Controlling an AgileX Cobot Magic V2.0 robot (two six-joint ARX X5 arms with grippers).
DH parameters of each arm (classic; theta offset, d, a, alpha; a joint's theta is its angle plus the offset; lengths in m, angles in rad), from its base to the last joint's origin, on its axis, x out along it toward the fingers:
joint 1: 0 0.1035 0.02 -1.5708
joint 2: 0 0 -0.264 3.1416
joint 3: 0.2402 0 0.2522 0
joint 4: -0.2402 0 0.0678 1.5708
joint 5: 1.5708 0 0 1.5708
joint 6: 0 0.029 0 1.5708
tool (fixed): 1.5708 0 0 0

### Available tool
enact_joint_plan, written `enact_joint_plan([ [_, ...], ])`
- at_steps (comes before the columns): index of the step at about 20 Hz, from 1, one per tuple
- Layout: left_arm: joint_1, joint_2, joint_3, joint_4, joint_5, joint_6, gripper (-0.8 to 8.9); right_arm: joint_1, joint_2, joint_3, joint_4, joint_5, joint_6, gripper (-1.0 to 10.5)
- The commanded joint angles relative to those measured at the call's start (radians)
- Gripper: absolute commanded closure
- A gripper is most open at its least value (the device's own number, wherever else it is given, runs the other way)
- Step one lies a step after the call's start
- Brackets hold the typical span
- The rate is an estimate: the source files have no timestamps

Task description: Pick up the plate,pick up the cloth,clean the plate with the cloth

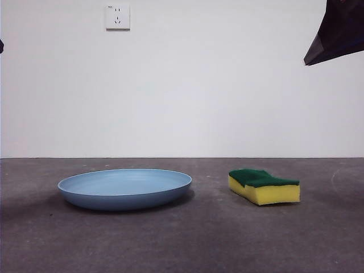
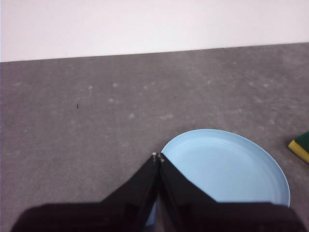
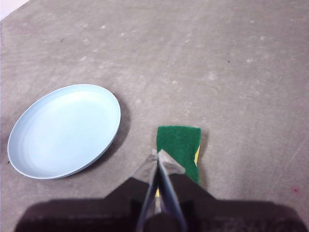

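Note:
The light-blue plate [image 1: 125, 187] lies flat on the grey table, left of centre in the front view. It also shows in the left wrist view [image 2: 227, 166] and the right wrist view [image 3: 65, 130]. The cloth, a yellow sponge with its green layer up [image 1: 264, 185], lies to the plate's right, apart from it. My left gripper [image 2: 158, 156] is shut and empty, high above the plate's edge. My right gripper [image 3: 158, 153] is shut and empty, high above the sponge [image 3: 181, 145]. In the front view one arm shows as a black tip at the top right corner [image 1: 335, 34].
The dark grey table [image 1: 182, 244] runs back to a white wall with a socket [image 1: 118, 17]. A corner of the sponge [image 2: 301, 147] shows at the edge of the left wrist view.

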Motion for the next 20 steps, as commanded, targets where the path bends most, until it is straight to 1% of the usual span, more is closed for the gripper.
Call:
enact_joint_plan([
  [1, -0.003, 0.001, -0.002, 0.005, -0.001, -0.01, 8.14, 0.001, -0.001, -0.004, 0.005, -0.001, 0.006, 9.5],
  [3, -0.002, 0.001, -0.002, -0.029, -0.002, 0.012, 8.14, 0.001, -0.001, -0.004, 0.005, -0.001, 0.006, 9.5],
  [4, 0.007, -0.008, -0.002, -0.031, -0.025, 0.051, 8.14, 0.001, -0.001, -0.004, 0.005, 0.0, 0.006, 9.5],
  [5, 0.029, -0.026, -0.004, -0.018, -0.058, 0.059, 8.14, 0.0, -0.001, -0.004, 0.005, 0.0, 0.006, 9.5],
  [6, 0.061, -0.045, -0.01, 0.015, -0.068, 0.059, 8.14, 0.001, -0.001, -0.004, 0.005, 0.0, 0.006, 9.5],
  [8, 0.137, -0.092, -0.067, 0.15, -0.024, 0.059, 8.14, 0.001, -0.001, -0.004, 0.005, 0.0, 0.006, 9.5],
  [11, 0.224, -0.161, -0.199, 0.278, -0.013, 0.074, 8.14, 0.001, -0.001, -0.004, 0.005, -0.001, 0.006, 9.5],
  [13, 0.266, -0.215, -0.29, 0.294, 0.03, 0.077, 8.14, 0.001, -0.001, -0.004, 0.005, 0.0, 0.006, 9.5],
  [15, 0.298, -0.28, -0.372, 0.293, 0.038, 0.077, 8.14, 0.001, -0.001, -0.004, 0.005, -0.001, 0.006, 9.5],
  [18, 0.344, -0.375, -0.455, 0.283, 0.178, 0.079, 8.14, 0.001, -0.001, -0.004, 0.005, 0.0, 0.006, 9.5],
  [20, 0.364, -0.423, -0.458, 0.196, 0.248, 0.106, 8.14, 0.001, -0.001, -0.004, 0.005, 0.0, 0.006, 9.5],
])
